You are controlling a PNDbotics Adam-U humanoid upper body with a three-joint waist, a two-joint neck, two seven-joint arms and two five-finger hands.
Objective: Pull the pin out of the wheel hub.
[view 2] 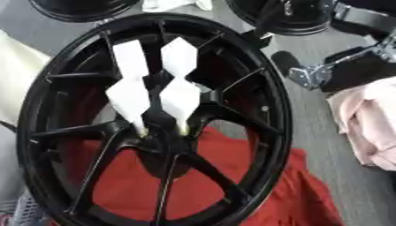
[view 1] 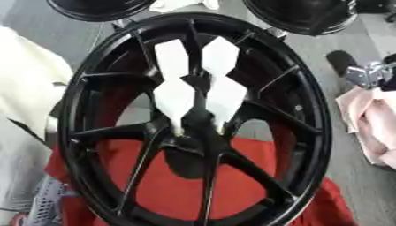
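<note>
A large black spoked wheel (view 1: 309, 132) stands tilted across the middle of both views. White tapered pins stand at its hub (view 1: 193, 145). The two lower ones (view 1: 175, 99) (view 1: 226, 99) point down, with their narrow tips at the hub by the spoke roots. Two more white pieces (view 1: 172, 56) (view 1: 220, 56) sit just above them. My right gripper shows at the right of both views, and nothing touches the pins.
Red cloth (view 1: 170, 185) lies under and behind the wheel. Pink cloth (view 2: 371, 119) is at the right, pale fabric (view 1: 23, 88) at the left. Two more black rims (view 1: 309, 15) (view 1: 93, 9) sit at the top. My black and silver right gripper is right of the wheel.
</note>
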